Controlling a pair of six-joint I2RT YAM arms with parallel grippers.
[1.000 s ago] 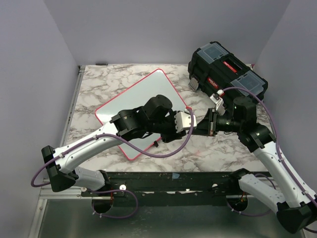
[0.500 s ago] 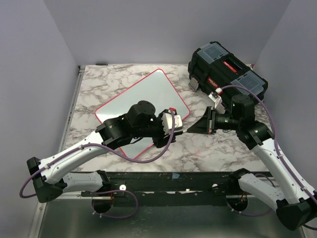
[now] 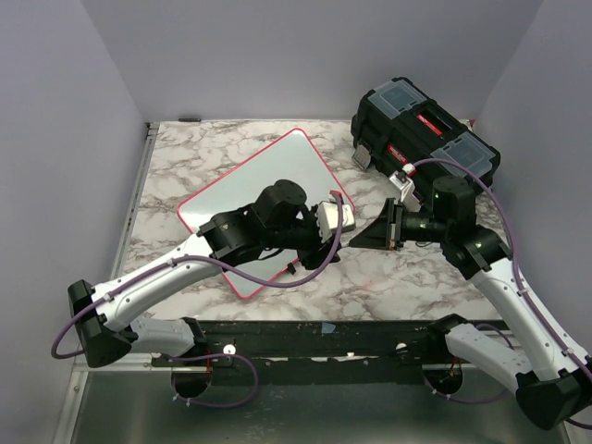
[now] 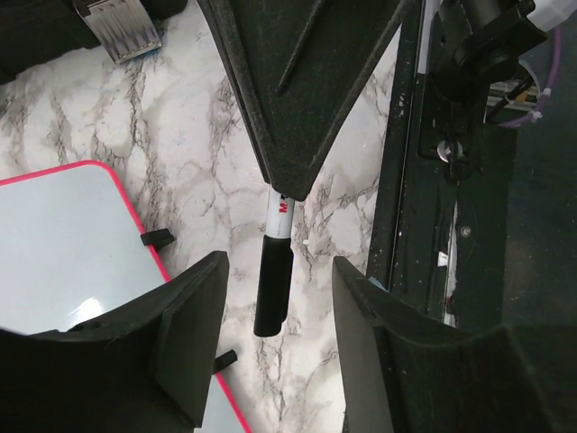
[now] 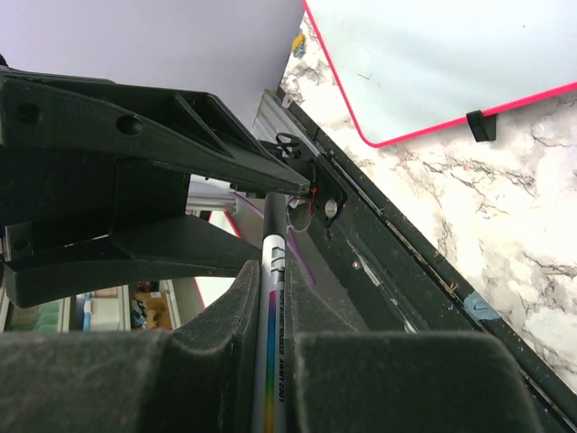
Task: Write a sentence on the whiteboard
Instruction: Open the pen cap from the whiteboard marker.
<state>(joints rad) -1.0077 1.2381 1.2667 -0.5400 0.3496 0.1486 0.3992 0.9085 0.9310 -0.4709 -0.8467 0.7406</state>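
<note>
The whiteboard (image 3: 264, 185) lies tilted on the marble table, its glossy face blank; the sentence does not show on it. It also shows in the left wrist view (image 4: 63, 244) and the right wrist view (image 5: 451, 63). My right gripper (image 3: 359, 238) (image 5: 275, 271) is shut on a white marker (image 5: 270, 361) with a rainbow stripe, held just right of the board's near corner. The marker's black cap (image 4: 273, 289) sticks out towards my left gripper (image 3: 340, 222) (image 4: 278, 271). That gripper is open, its fingers on either side of the cap and apart from it.
A black toolbox (image 3: 425, 129) stands at the back right, its metal latch (image 4: 117, 27) facing the board. The black rail (image 4: 451, 180) at the table's near edge runs under both arms. Grey walls close in the table.
My left gripper drew back left from the right gripper, then came forward again to the marker's cap. The right gripper stays shut on the marker and has hardly moved.
</note>
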